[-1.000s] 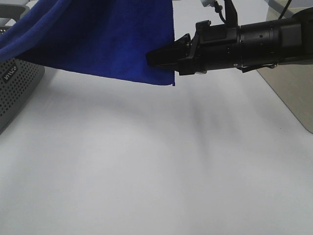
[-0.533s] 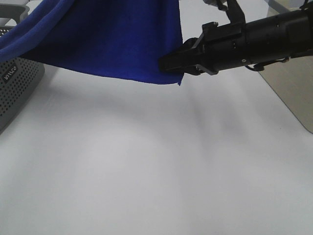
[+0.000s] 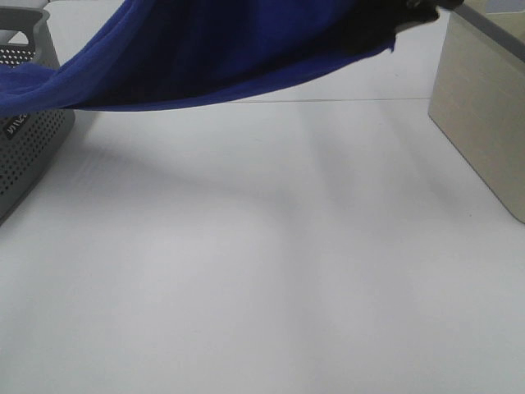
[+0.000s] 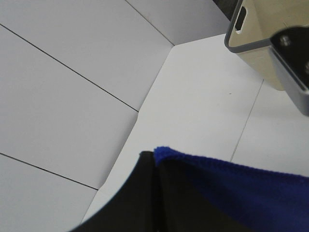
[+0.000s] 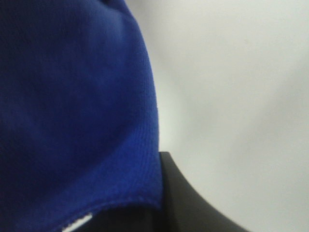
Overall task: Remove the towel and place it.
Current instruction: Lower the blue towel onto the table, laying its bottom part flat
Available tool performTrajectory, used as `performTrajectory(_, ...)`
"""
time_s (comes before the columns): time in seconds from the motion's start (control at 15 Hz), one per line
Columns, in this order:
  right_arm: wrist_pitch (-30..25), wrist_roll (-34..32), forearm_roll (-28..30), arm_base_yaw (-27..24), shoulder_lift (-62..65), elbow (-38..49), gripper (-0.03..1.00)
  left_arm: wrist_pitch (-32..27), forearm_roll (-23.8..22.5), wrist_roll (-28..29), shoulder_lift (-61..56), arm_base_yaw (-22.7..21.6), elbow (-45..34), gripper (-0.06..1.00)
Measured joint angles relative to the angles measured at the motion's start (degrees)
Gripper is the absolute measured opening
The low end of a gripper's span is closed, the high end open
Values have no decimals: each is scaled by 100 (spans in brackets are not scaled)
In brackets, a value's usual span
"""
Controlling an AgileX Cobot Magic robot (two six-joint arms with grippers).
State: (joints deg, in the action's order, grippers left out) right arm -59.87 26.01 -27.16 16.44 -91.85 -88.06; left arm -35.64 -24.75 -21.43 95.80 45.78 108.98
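Spanning the top of the high view: the towel (image 3: 238,57), stretched taut-ish in the air, well clear of the white desk (image 3: 262,271).

- Left end sags toward the grey perforated basket (image 3: 29,144) at the desk's left edge and runs out of frame there. Can't tell if it touches the basket rim.
- Right corner climbs to the top right, where only a black sliver of the right hand (image 3: 420,6) shows. The rest is cut off by the frame.

Right wrist view: blurred blue cloth fills one side and lies over one black finger of the right hand (image 5: 163,203). A small white tag (image 5: 77,223) sits at the hem just beside that finger. With the corner hoisted up at the hand, it reads as clamped on the towel, though the jaws themselves aren't visible.

Left wrist view: one black finger of the left hand (image 4: 145,198), with the towel's stitched edge pressed right against it. This hand is closed on the cloth.

Beige bin (image 3: 484,123) with a grey rim stands on the desk at the right, apart from the towel. Soft shadow bands lie on the desk under the cloth.
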Motion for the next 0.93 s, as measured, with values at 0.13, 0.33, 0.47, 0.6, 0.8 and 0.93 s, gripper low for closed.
performTrajectory(0.13, -458, -653, 877, 0, 0, -877, 2, 264, 0, 6, 0, 0, 0, 0)
performTrajectory(0.33, -756, -968, 1719, 0, 0, -1518, 2, 756, -29, 166, 0, 0, 0, 0)
performTrajectory(0.47, -848, -997, 2063, 0, 0, -1793, 2, 1306, -195, 304, 0, 0, 0, 0)
performTrajectory(0.6, -779, -1003, 2252, 0, 0, -1971, 2, 1805, -493, 344, 0, 0, 0, 0)
performTrajectory(0.8, -332, -1020, 2515, 0, 0, -2017, 2, 2097, -877, 367, 29, -11, 0, 0)
performTrajectory(0.93, 69, -1100, 2647, 0, 0, -2017, 2, 2154, -882, 550, 46, -120, 0, 0)
